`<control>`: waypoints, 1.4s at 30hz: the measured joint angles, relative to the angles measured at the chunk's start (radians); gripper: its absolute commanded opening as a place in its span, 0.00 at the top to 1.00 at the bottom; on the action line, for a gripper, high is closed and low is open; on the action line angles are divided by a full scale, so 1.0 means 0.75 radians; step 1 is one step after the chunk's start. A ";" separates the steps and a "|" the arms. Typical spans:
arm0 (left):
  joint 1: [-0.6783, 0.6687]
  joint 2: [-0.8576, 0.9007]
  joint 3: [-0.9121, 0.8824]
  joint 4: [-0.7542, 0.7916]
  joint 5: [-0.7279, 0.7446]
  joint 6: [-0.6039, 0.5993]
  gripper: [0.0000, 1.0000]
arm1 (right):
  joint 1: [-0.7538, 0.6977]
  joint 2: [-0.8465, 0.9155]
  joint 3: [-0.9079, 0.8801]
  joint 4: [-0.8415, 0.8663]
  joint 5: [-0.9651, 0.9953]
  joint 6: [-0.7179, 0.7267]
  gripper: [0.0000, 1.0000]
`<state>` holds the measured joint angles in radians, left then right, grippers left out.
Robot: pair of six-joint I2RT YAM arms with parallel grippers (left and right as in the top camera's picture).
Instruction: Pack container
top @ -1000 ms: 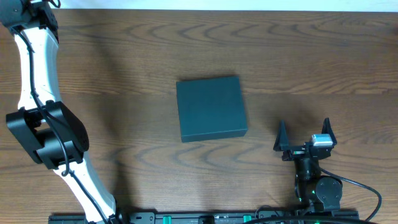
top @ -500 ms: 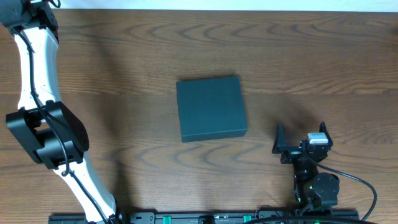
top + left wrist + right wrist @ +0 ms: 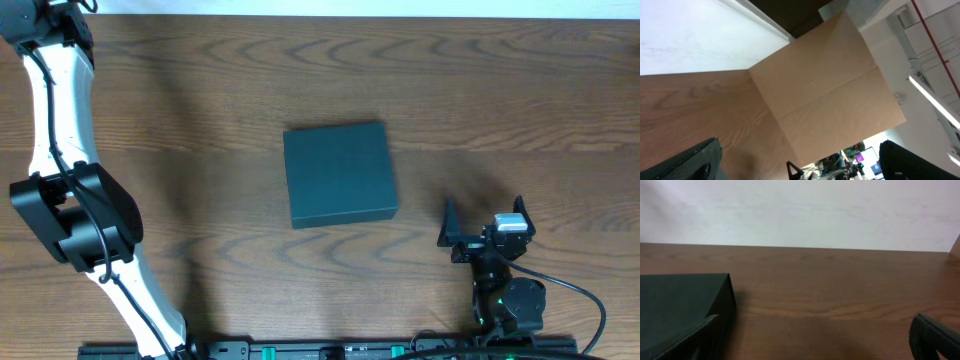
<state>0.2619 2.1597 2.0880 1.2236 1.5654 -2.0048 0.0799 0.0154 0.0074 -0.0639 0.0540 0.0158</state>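
The dark teal-green container sits shut in the middle of the wooden table. It also shows at the lower left of the right wrist view. My right gripper is open and empty near the front edge, to the right of the container and apart from it; in its own view bare table lies between the fingers. My left arm reaches to the far left corner, its gripper out of the overhead view. In the left wrist view the left gripper is open and empty, pointing off the table.
The white and black left arm runs along the table's left side. A brown cardboard panel fills the left wrist view beyond the table edge. A black rail lines the table's front edge.
My right gripper has come down a little, then stopped. The container and left arm have not moved.
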 measured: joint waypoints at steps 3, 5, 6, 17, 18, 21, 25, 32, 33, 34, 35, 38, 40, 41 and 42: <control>0.000 0.000 0.000 0.000 0.000 0.000 0.01 | 0.001 0.000 0.000 0.000 0.000 0.000 0.01; 0.000 0.000 0.000 0.000 0.000 0.000 0.01 | 0.001 0.000 0.000 0.000 0.000 0.000 0.01; 0.000 0.000 0.000 0.000 0.000 0.000 0.02 | 0.001 0.000 0.000 0.000 0.000 0.000 0.01; 0.000 0.000 0.000 -0.001 -0.002 0.000 0.01 | 0.001 0.000 0.000 0.000 0.000 0.000 0.01; 0.001 0.000 0.000 -0.001 -0.006 0.000 0.02 | 0.000 0.000 0.000 0.000 0.000 0.000 0.01; 0.008 -0.003 0.000 -0.001 -0.070 0.001 0.02 | 0.001 0.000 0.000 0.000 0.000 0.000 0.01; 0.038 -0.045 -0.001 -0.068 -0.210 0.066 0.01 | 0.000 0.000 0.000 0.000 0.000 0.000 0.01; 0.115 -0.335 0.009 -0.919 -0.439 0.566 0.01 | 0.000 0.000 0.000 -0.001 0.000 0.001 0.01; 0.123 -0.379 0.008 -1.056 -0.462 0.661 0.01 | -0.001 0.001 0.000 0.001 0.001 0.001 0.01; 0.130 -0.434 0.013 -1.239 -0.510 0.778 0.01 | -0.001 0.000 0.000 0.000 0.000 0.001 0.01; 0.133 -0.477 0.014 -1.369 -0.539 0.862 0.01 | -0.001 0.001 0.000 0.000 0.001 0.001 0.01; 0.136 -0.615 0.015 -1.720 -0.668 1.159 0.01 | -0.001 0.000 0.000 -0.001 0.000 0.001 0.01; 0.129 -0.706 0.017 -1.919 -0.776 1.347 0.01 | -0.001 0.000 0.000 -0.001 0.000 0.001 0.01; 0.126 -0.744 0.017 -1.983 -0.822 1.417 0.01 | -0.001 0.000 0.000 0.000 0.000 0.001 0.01; 0.119 -0.785 0.017 -2.051 -0.879 1.496 0.01 | -0.001 -0.001 0.000 0.000 0.000 0.001 0.01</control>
<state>0.3508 1.5707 2.1010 -0.3149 0.9058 -0.8829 0.0795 0.0151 0.0074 -0.0639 0.0540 0.0162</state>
